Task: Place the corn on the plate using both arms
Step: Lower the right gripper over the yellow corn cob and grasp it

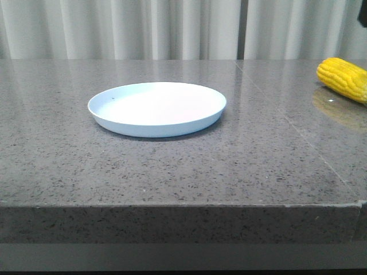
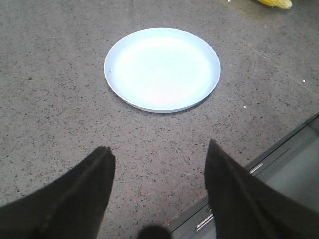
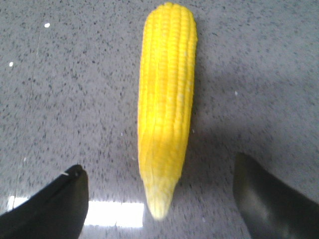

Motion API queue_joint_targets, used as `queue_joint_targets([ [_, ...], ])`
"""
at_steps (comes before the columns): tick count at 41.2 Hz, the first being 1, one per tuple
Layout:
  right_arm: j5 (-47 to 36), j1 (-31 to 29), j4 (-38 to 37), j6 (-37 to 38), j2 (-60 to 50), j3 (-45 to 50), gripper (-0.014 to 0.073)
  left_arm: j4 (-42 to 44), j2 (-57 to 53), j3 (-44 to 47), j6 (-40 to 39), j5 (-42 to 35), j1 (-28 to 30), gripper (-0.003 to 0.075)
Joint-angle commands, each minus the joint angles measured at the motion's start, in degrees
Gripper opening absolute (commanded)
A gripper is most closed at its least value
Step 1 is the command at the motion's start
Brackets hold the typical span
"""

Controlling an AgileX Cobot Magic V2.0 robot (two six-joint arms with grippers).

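Note:
The pale blue-white plate (image 1: pixel 157 107) sits empty near the middle of the grey stone table; it also shows in the left wrist view (image 2: pixel 162 68). The yellow corn (image 1: pixel 343 78) lies on the table at the far right, partly cut off by the frame edge. In the right wrist view the corn (image 3: pixel 166 99) lies lengthwise with its paler tip between the fingers. My right gripper (image 3: pixel 159 172) is open above that tip, touching nothing. My left gripper (image 2: pixel 159 154) is open and empty, hanging near the table's front edge, short of the plate. Only a dark bit of my right gripper shows in the front view, at the top right edge.
The table's front edge (image 1: pixel 183 203) runs across the front view, and shows beside my left gripper (image 2: pixel 259 159). White curtains (image 1: pixel 172 28) hang behind the table. A sliver of the corn (image 2: pixel 274 3) shows beyond the plate in the left wrist view.

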Motion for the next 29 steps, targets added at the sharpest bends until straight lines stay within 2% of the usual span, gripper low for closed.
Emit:
queue_joint_targets([
  [1,-3.86,-0.43,0.16,0.03,1.31,-3.91,0.0613,-0.57,-0.03,-1.47,-0.69,-4.32,-0.42,0.0400],
  [29,-17.40,-0.43,0.28,-0.02,14.73,-5.24,0.0613,-0.57,-0.03,-1.47,-0.69,-4.32,-0.42,0.0400],
])
